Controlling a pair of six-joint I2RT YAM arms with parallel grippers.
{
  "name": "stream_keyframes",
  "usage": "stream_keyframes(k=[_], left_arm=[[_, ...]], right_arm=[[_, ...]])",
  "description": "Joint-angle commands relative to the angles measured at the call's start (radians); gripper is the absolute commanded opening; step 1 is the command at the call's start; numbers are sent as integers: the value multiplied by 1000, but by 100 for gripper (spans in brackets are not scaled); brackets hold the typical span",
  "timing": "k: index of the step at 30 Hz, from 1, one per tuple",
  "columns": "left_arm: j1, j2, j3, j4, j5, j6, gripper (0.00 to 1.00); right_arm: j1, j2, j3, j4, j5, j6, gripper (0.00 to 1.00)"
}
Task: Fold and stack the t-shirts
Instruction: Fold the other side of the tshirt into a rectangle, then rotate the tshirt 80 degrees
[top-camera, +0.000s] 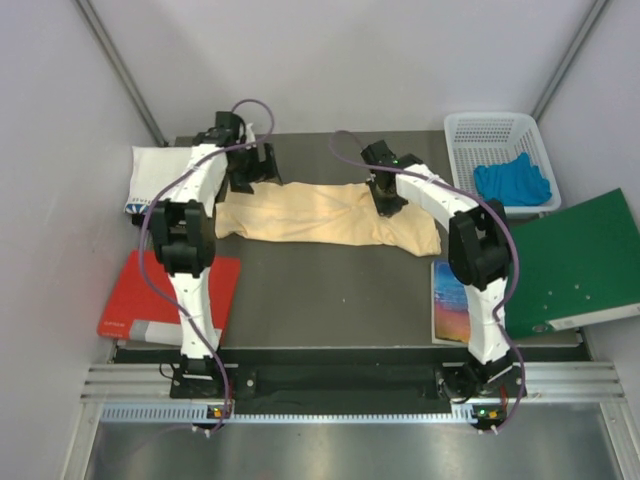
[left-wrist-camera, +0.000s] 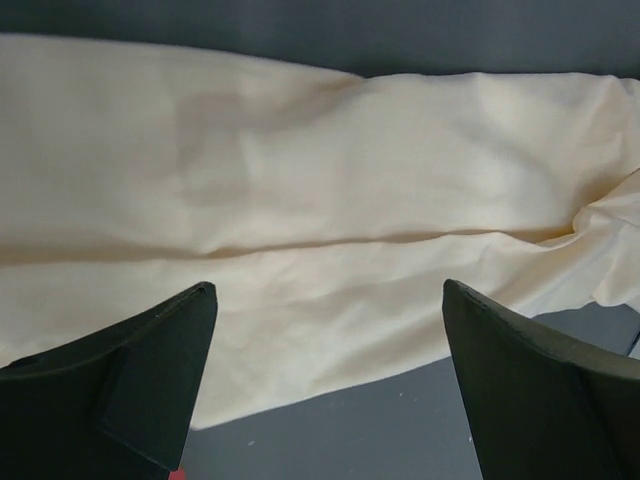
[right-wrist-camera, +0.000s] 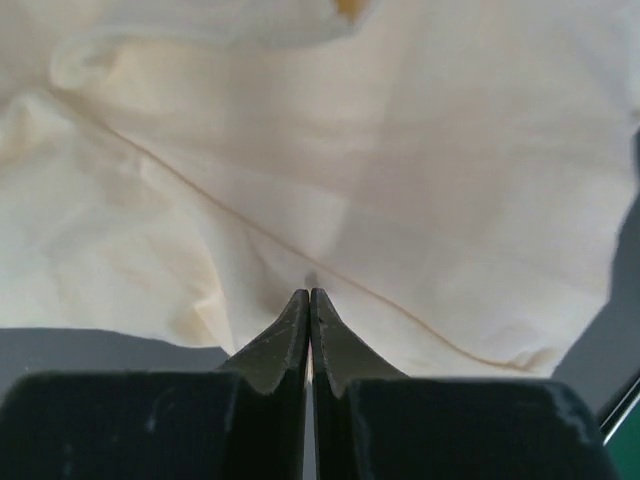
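**Top external view:** The peach-yellow t-shirt (top-camera: 320, 212) lies as a long, narrow band across the far half of the table (top-camera: 330, 300). A white box or book sits at the far left corner, just beside the band's left end. The left gripper (top-camera: 252, 172) hangs over that left end, and the right gripper (top-camera: 388, 205) is down on the cloth toward the right end. A red book (top-camera: 165, 290), a green folder (top-camera: 580, 265) and a basket (top-camera: 470, 130) holding blue cloth (top-camera: 512, 180) line the table's margins.

**Left wrist view:** The two dark fingers (left-wrist-camera: 150, 370) stand wide apart with nothing between them. They are poised above the band's near edge, where bare table shows.

**Right wrist view:** The jaws are pressed together, their tips meeting the peach fabric at a crease. Whether any cloth is pinched between them cannot be told.

The step in hand looks like the crosswise fold of the peach shirt, with its lengthwise fold done. The next move likely calls for the left gripper to drop and close on its end of the band. Both arms could then fold the band into a packet and stack it.
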Motion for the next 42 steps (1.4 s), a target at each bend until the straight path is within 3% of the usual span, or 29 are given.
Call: stream_keyframes(k=[1, 2, 3, 4, 9, 13, 17, 26, 30, 37, 42], left_arm=[[-71, 93, 128, -20, -58, -13, 93], [-76, 122, 147, -23, -59, -16, 85], [-83, 136, 164, -21, -59, -18, 71], [-86, 150, 188, -17, -64, -27, 1], [-96, 245, 271, -55, -168, -26, 0], [-97, 349, 449, -182, -267, -9, 0], [-100, 388, 453, -253, -294, -21, 0], [-146, 331, 233, -368, -297, -4, 0], [-172, 304, 126, -440, -200, -12, 0], [-266, 94, -170, -389, -81, -29, 0], [-376, 6, -323, -373, 103, -53, 0]], right_arm=[[-9, 18, 3, -69, -95, 72, 0], [-14, 19, 0, -72, -106, 75, 0], [-17, 19, -6, -72, -127, 80, 0], [-20, 24, -6, -75, -138, 83, 0], [-44, 82, 21, -89, -164, 87, 0], [-63, 162, 119, -128, -149, 87, 0], [-100, 251, 215, -151, -115, 96, 0], [-133, 335, 400, -74, -91, 57, 0], [-132, 337, 409, 36, -91, 20, 0], [-127, 397, 537, 185, -141, -17, 0], [-121, 440, 600, 282, -168, -26, 0]])
